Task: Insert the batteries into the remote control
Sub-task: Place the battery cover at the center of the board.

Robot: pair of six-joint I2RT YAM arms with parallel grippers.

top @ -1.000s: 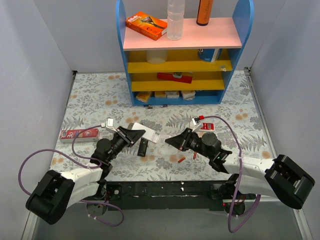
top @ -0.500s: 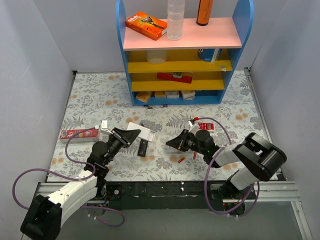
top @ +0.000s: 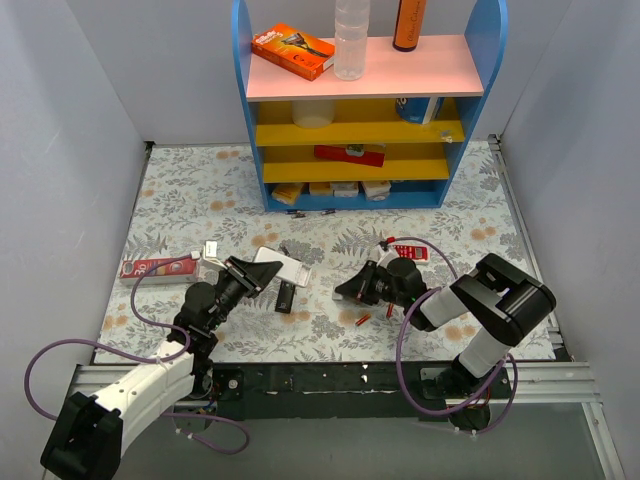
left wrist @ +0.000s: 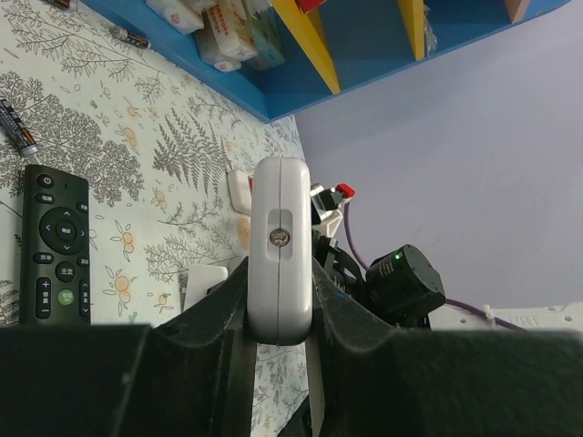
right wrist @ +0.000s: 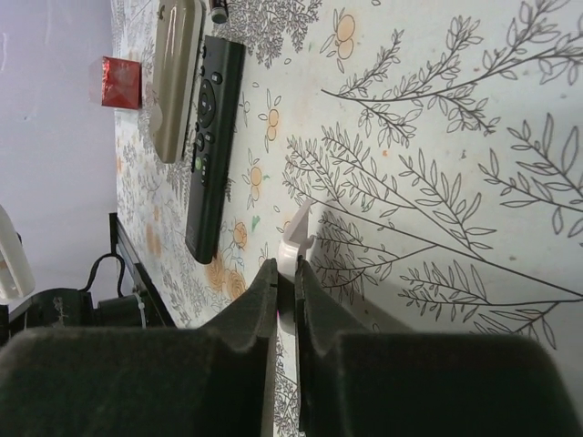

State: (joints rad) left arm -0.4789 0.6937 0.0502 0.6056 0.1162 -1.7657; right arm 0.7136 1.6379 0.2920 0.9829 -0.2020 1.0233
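My left gripper (top: 262, 272) is shut on one end of the white remote control (top: 283, 263), holding it well above the table. In the left wrist view the remote control (left wrist: 281, 238) stands end-on between the fingers of that gripper (left wrist: 281, 278). My right gripper (top: 342, 290) is shut on a thin white plastic cover piece (right wrist: 293, 248), whose tip touches the table in front of that gripper (right wrist: 285, 273). Two red-orange batteries (top: 363, 320) (top: 389, 311) lie below the right gripper. Two dark batteries (top: 295, 212) (top: 326, 212) lie near the shelf.
A black remote (top: 285, 295) lies between the grippers, close to the white one. At the left lies a red and white box (top: 158, 267). Behind the right wrist is a small red and white item (top: 413, 252). A blue shelf unit (top: 365, 195) stands at the back.
The right arm has folded in closer to its base while its gripper stayed near the same spot, but much lower. The left gripper and the remote control drifted a little to the left.
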